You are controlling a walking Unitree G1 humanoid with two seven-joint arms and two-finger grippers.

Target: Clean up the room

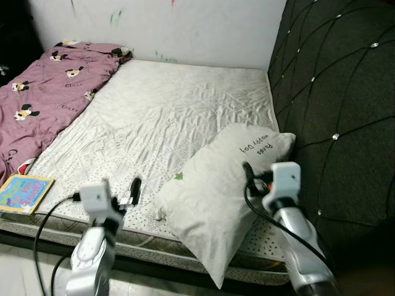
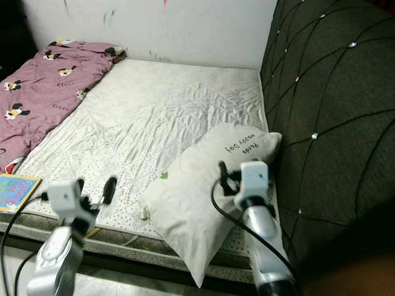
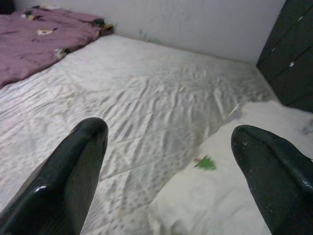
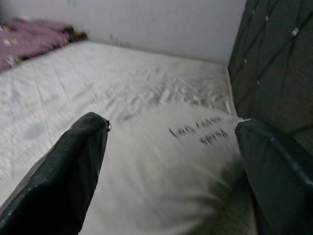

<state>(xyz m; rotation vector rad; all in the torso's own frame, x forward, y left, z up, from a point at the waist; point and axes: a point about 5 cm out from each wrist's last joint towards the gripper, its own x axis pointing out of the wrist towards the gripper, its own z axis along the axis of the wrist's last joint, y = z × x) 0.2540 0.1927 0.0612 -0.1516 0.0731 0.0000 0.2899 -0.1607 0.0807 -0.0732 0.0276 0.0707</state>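
A white pillow [image 1: 216,191] with dark lettering lies tilted at the bed's front right, beside the headboard, one corner hanging over the front edge. My right gripper [image 4: 171,127] hovers just above the pillow's right side, open, with the lettered end of the pillow beyond its fingers. My left gripper [image 3: 168,132] is low at the front edge of the white mattress [image 1: 166,111], left of the pillow, open and holding nothing. A purple blanket [image 1: 43,92] printed with cartoon mice lies bunched along the bed's left side. A colourful children's book [image 1: 24,192] rests flat on the front left corner.
A dark quilted headboard [image 1: 333,92] rises along the right side of the bed. A pale wall [image 1: 185,24] with a few paint marks backs the far edge. Light floor [image 1: 18,271] shows below the bed's front edge.
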